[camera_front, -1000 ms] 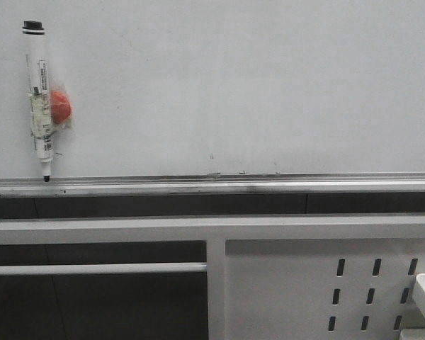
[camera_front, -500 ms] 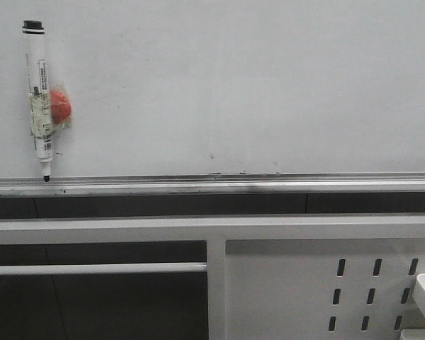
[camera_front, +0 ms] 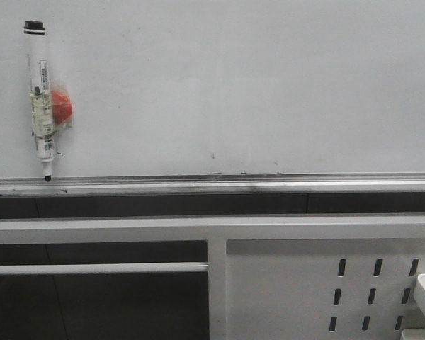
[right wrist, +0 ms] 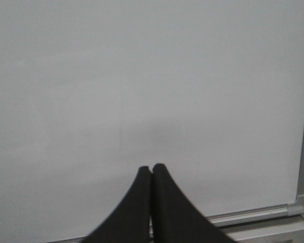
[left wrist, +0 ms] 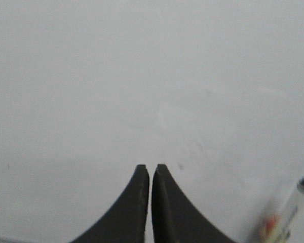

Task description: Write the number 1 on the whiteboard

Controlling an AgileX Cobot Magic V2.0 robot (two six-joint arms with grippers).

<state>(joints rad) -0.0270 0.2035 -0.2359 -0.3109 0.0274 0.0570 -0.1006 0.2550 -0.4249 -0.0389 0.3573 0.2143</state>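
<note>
Wrist views show both tools (left wrist: 150,168) (right wrist: 152,167) closed, facing whiteboard (camera_front: 255,85).

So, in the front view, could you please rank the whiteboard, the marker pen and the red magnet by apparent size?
1. whiteboard, filling the upper half of the view
2. marker pen, hanging upright at the board's left
3. red magnet, partly hidden behind the pen
</note>
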